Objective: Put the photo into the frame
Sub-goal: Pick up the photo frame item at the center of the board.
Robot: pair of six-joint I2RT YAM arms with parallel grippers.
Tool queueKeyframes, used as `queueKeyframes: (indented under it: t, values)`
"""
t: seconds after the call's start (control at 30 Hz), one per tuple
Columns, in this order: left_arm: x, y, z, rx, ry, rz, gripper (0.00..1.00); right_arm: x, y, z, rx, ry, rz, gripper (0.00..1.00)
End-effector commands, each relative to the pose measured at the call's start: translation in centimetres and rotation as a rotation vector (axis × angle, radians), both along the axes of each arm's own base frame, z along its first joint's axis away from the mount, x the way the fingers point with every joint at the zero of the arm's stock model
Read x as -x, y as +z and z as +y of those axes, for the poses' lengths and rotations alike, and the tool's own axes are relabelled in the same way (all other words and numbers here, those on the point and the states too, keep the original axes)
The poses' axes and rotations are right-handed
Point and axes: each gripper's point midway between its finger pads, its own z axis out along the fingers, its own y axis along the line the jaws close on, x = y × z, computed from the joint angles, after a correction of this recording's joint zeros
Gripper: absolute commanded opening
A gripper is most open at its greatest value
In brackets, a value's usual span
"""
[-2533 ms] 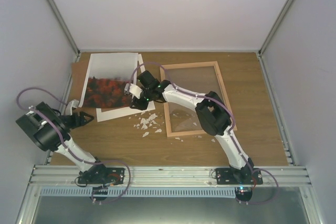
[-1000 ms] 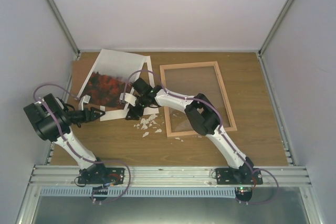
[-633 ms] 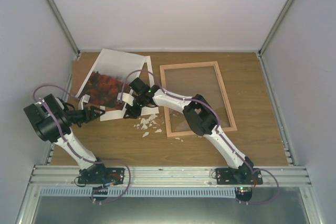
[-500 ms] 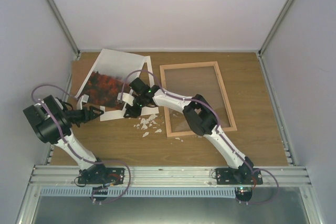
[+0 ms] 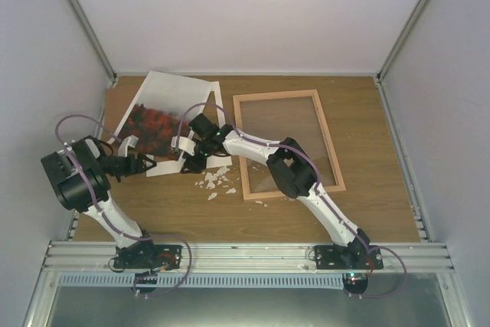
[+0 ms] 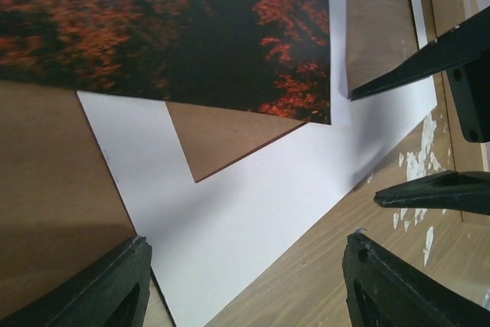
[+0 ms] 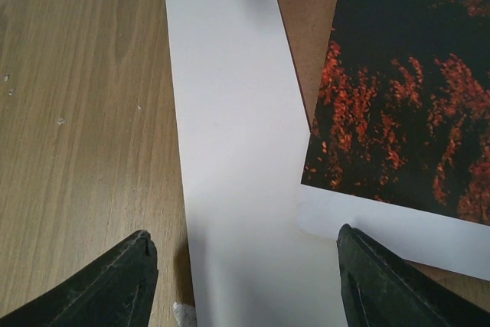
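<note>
I see the left arm folded at the left side of the table, with its elbow far out to the left and the forearm turned to the right. So the left gripper comes low to the near edge of the photo. Its jaws stand wide apart and hold nothing; under them I see only white paper and a corner of the brown backing board. The right arm reaches from its base to the far left, with the elbow above the near part of the frame and the forearm stretched across its left rail. The right gripper looks down on the photo's near right part. It is also wide open, with nothing held between the fingers; whether the tips touch the paper I cannot tell. The photo lies tilted on the table, left of the frame and outside it, partly over the brown backing board. Small white scraps lie near the frame's near left corner.
</note>
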Motion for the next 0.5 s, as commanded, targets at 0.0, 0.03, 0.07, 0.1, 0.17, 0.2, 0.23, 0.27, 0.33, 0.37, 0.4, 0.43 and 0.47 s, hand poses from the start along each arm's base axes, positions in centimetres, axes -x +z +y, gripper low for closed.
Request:
queueKeyframes:
  t: [0.0,0.03,0.07,0.1,0.17,0.2,0.23,0.27,0.33,0.37,0.4,0.43,0.47]
  values:
    - [0.9,-3.1,-0.9,-0.05,-0.063,0.108,0.7,3.1,-4.6,-1.0,0.114,0.062,0.04,0.66]
    - [0.7,-3.0,-1.1,-0.039,-0.068,0.104,0.7,3.3,-4.7,-0.9,0.118,0.066,0.034,0.67]
    - [0.6,-2.8,-1.3,-0.027,-0.07,0.099,0.7,3.5,-4.9,-0.8,0.124,0.072,0.026,0.68]
    - [0.5,-2.6,-1.4,-0.012,-0.072,0.093,0.7,3.7,-5.1,-0.8,0.13,0.073,0.021,0.69]
    - [0.1,-2.0,-1.6,0.011,-0.079,0.076,0.7,3.6,-5.3,-0.7,0.138,0.068,0.003,0.7]
    - [0.0,-1.7,-1.8,0.023,-0.083,0.066,0.69,3.5,-5.4,-0.6,0.143,0.061,-0.008,0.7]
    - [-0.2,-1.4,-1.9,0.032,-0.086,0.058,0.69,3.4,-5.5,-0.6,0.147,0.055,-0.018,0.7]
    - [-0.2,-1.3,-2.1,0.037,-0.091,0.055,0.69,3.3,-5.5,-0.6,0.15,0.049,-0.029,0.7]
    - [-0.1,-1.2,-2.6,0.044,-0.108,0.053,0.69,3.1,-5.6,-0.5,0.154,0.038,-0.039,0.71]
    - [-0.1,-1.4,-2.8,0.045,-0.115,0.06,0.69,3.1,-5.8,-0.5,0.155,0.038,-0.041,0.71]
    - [-0.1,-1.5,-2.9,0.047,-0.119,0.064,0.69,3.1,-5.9,-0.5,0.159,0.04,-0.04,0.72]
    - [-0.2,-1.6,-3.0,0.054,-0.12,0.069,0.69,3.3,-6.1,-0.6,0.162,0.043,-0.039,0.72]
    - [-0.3,-1.7,-3.0,0.061,-0.118,0.072,0.68,3.5,-6.2,-0.6,0.164,0.051,-0.036,0.73]
